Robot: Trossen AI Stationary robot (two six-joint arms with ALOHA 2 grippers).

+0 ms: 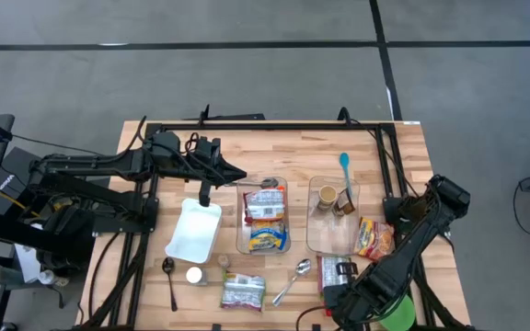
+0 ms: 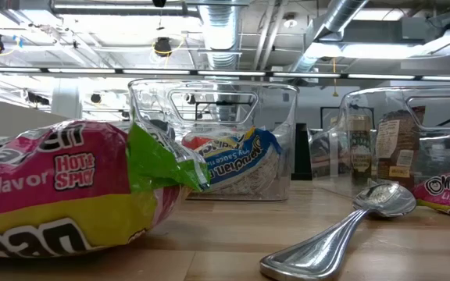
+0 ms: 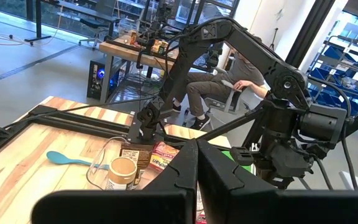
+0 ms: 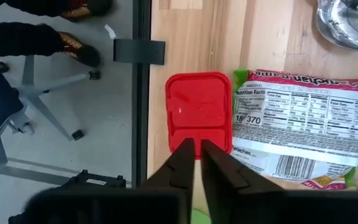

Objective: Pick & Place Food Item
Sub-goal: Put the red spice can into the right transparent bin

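Note:
Several noodle packets lie about: two in the left clear bin [image 1: 265, 221], one on the table near the front edge [image 1: 244, 291] [image 2: 61, 195], one at the right [image 1: 375, 237], and one lying back-up [image 1: 343, 273] [image 4: 303, 118]. Beside that last packet sits a flat red lid-like piece [image 4: 199, 112]. My right gripper [image 4: 197, 152] [image 1: 339, 308] points steeply down over the red piece's near edge, its fingers together with only a slit between them. My left gripper [image 3: 197, 168] [image 1: 233, 173] is shut, held level above the table at the left bin's far end. My right gripper's fingertips [image 4: 184, 149] stand over the near edge of the red piece [image 4: 197, 134]. I cannot tell whether they touch it or hang above it.
The right clear bin [image 1: 332, 216] holds a jar and brown packs. A blue spoon [image 1: 345, 167] stands in it, its bowl out over the far rim. A white tray [image 1: 194, 230], two metal spoons [image 1: 293, 280] [image 1: 169, 276] and a small round cap [image 1: 195, 275] lie on the table. A green object [image 1: 398, 313] sits at the near right.

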